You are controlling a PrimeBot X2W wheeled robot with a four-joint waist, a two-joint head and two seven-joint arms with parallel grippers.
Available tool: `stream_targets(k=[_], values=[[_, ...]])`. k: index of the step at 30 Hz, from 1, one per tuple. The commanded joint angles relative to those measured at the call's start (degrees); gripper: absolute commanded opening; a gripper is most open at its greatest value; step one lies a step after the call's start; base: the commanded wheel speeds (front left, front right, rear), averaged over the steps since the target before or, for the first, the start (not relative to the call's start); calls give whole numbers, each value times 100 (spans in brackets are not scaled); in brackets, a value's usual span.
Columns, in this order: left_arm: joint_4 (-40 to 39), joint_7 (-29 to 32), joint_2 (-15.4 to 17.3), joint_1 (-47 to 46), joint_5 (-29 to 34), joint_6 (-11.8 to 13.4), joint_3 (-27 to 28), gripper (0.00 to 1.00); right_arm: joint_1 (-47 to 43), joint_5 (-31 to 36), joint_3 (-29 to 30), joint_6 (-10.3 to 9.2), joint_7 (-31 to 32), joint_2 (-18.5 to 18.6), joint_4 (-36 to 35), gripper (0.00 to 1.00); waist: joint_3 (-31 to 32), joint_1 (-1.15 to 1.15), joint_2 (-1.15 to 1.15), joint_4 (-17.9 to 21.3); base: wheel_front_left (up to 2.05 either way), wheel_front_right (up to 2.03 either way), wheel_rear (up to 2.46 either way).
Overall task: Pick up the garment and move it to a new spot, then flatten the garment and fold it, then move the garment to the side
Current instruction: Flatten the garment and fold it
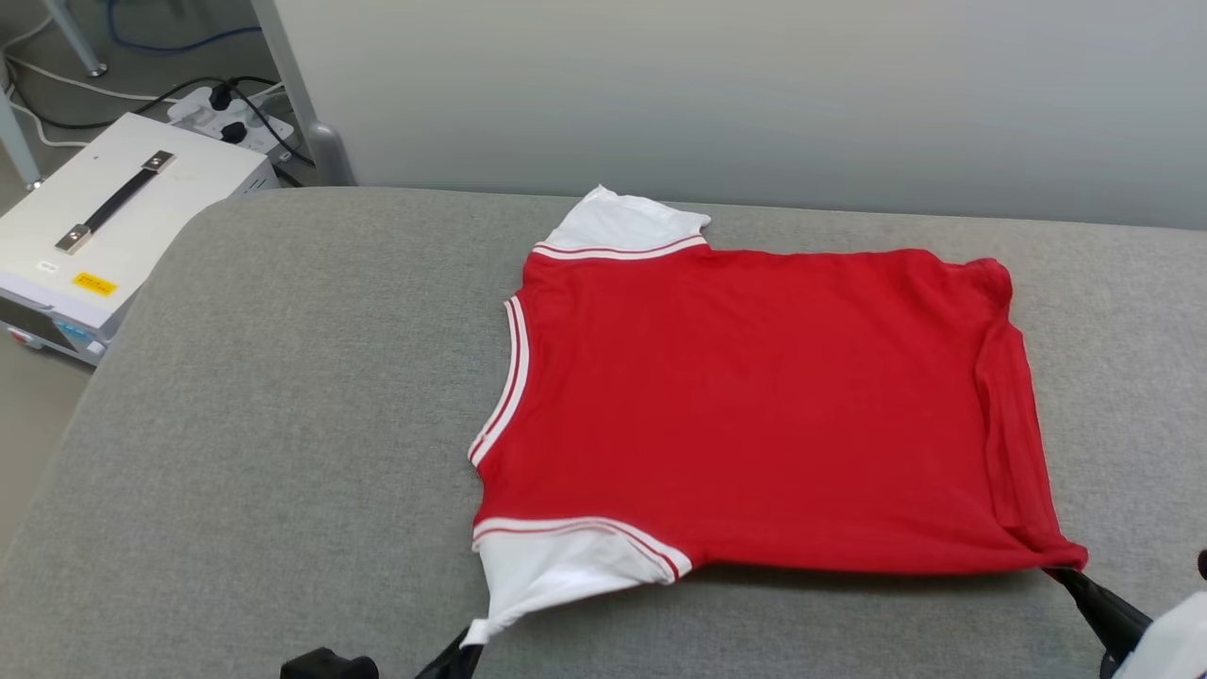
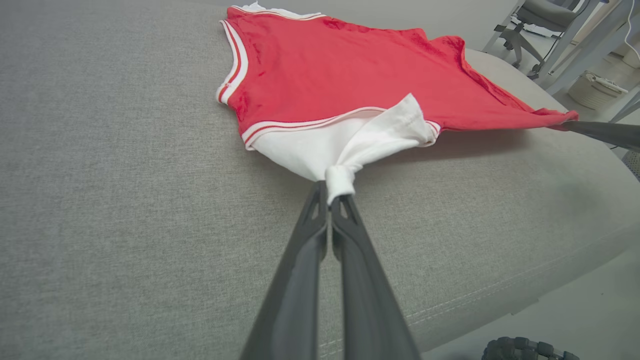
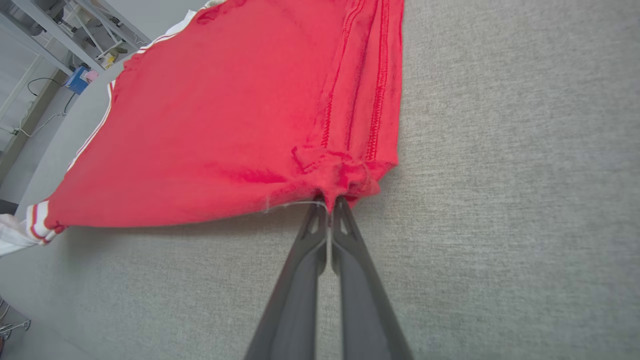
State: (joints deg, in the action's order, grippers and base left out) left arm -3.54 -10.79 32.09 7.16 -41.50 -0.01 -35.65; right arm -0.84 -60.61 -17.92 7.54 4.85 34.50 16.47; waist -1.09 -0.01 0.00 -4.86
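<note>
Garment [image 1: 754, 405]: thin red knit shirt, white short sleeves, red-white striped trim, stitched hem; spread flat on grey woven padded surface [image 1: 283, 424]. Near sleeve tip clamped between closed fingers of left gripper [image 2: 330, 192]; bunched red hem corner clamped by right gripper [image 3: 329, 202]. Beside surface: white box [image 1: 123, 217], dark strap handle, yellow label [image 1: 94, 283], text too small to read.

The garment [image 1: 745, 405], a red jersey with white short sleeves and red-white striped trim, is lying spread out, plain side up, right of the worktop's [image 1: 283, 424] middle. Its neck is facing the left edge, and its near edge is lifting slightly, taut.
</note>
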Motion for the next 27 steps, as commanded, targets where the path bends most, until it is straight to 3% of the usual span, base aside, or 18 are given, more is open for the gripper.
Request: stream_targets(k=[1,12,27], values=[[-76,17,47,126,-2,42,-26,0,-210,57,145,-5,56,40,-171,0,10,1,0,-55,0,0,0],[-243,-144,12,-452,357,81,98,0,-752,254,1235,-5,667,-428,-1163,0,-292,1,0,-63,0,0,0],[276,-237,-465,-1936,482,-114,312,0,90,1387,2226,-5,1625,-1181,-1710,0,-1056,1,0,-17,0,0,0]])
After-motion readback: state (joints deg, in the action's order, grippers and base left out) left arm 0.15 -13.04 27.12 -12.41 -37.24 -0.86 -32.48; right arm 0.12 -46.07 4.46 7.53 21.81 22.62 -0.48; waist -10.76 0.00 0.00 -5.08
